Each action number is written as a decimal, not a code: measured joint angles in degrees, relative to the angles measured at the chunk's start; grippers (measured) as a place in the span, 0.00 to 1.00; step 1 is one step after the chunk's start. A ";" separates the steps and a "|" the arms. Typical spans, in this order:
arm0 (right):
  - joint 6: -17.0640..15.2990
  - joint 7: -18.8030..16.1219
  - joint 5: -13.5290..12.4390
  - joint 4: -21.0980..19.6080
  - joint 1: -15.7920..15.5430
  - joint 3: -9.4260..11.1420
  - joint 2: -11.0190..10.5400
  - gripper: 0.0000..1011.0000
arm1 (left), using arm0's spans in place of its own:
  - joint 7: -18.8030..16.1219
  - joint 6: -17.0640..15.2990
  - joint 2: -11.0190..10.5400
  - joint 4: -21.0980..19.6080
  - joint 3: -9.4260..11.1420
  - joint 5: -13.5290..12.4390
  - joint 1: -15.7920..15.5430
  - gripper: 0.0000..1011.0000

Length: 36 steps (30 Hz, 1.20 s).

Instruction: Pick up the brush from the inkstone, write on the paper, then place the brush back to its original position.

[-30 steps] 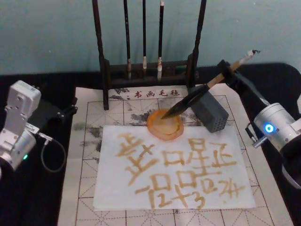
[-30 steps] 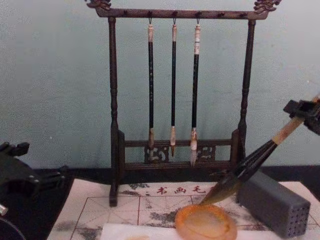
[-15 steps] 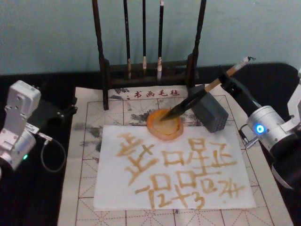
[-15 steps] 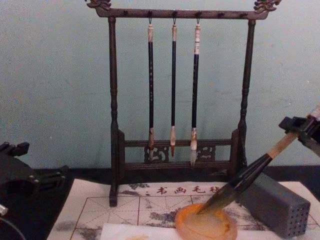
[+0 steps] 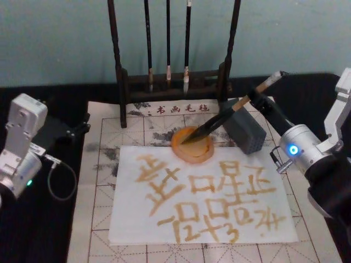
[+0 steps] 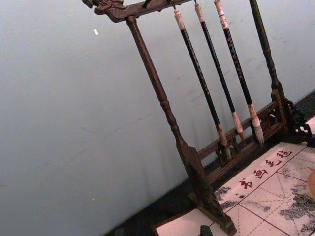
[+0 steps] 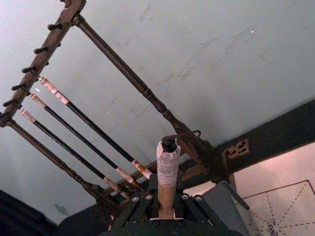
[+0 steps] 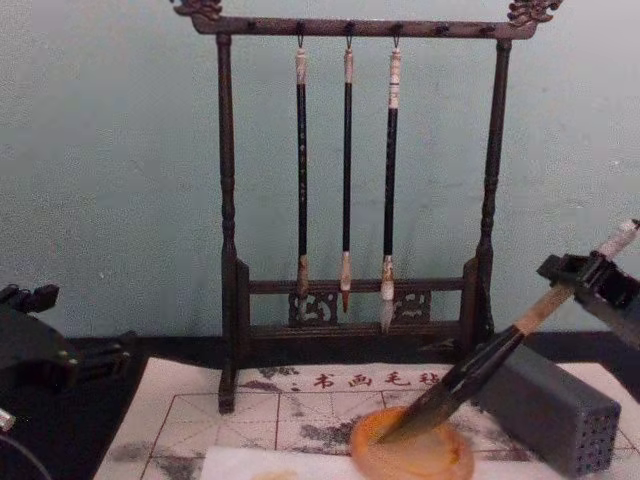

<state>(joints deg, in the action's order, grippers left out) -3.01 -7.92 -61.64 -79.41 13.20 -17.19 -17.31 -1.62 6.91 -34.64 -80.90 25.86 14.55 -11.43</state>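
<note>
The brush (image 5: 230, 112) slants down to the left, and its dark tip rests in the orange inkstone (image 5: 193, 150). My right gripper (image 5: 256, 97) is shut on the tan handle, above and right of the dish. The chest view shows the brush (image 8: 480, 375), the right gripper (image 8: 588, 278) and the inkstone (image 8: 425, 458) from the side. In the right wrist view the brush's whitish end (image 7: 167, 160) sticks up between the fingers. The white paper (image 5: 131, 219) lies in front of the dish, covered with amber strokes. My left gripper (image 5: 78, 130) is parked open at the left, off the mat.
A dark wooden rack (image 5: 118, 66) with three thin hanging brushes (image 8: 346, 170) stands behind the dish. A grey block (image 5: 244, 131) sits just right of the inkstone, under the brush handle. The cream felt mat (image 5: 98, 164) with red grid lines lies under it all.
My right gripper has come down and toward me with the brush. The tip, which hung above the dish's far rim, now rests inside the inkstone. The left arm has not moved.
</note>
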 joint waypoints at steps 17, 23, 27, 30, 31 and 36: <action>-1.04 -0.08 -1.23 1.23 0.28 0.12 0.40 0.18 | 0.00 0.00 0.00 0.00 0.00 0.00 0.00 0.99; -0.98 0.19 -1.27 1.30 0.25 0.14 0.40 0.18 | 0.00 0.00 0.00 0.00 0.00 0.00 0.00 0.99; -0.95 0.40 -1.26 1.37 0.29 0.11 0.39 0.18 | 0.00 0.00 0.00 0.00 0.00 0.00 0.00 0.99; -0.93 0.41 -1.26 1.36 0.29 0.11 0.37 0.18 | 0.00 0.00 0.00 0.00 0.00 0.00 0.00 0.99; -0.93 0.41 -1.26 1.36 0.28 0.11 0.37 0.18 | 0.00 0.00 0.00 0.00 0.00 0.00 0.00 0.99; -0.90 0.41 -1.26 1.34 0.29 0.11 0.36 0.18 | 0.00 0.00 0.00 0.00 0.00 0.00 0.00 0.99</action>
<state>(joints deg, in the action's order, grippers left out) -3.90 -7.51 -62.90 -78.07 13.48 -17.08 -16.94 -1.62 6.91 -34.65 -80.90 25.86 14.55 -11.43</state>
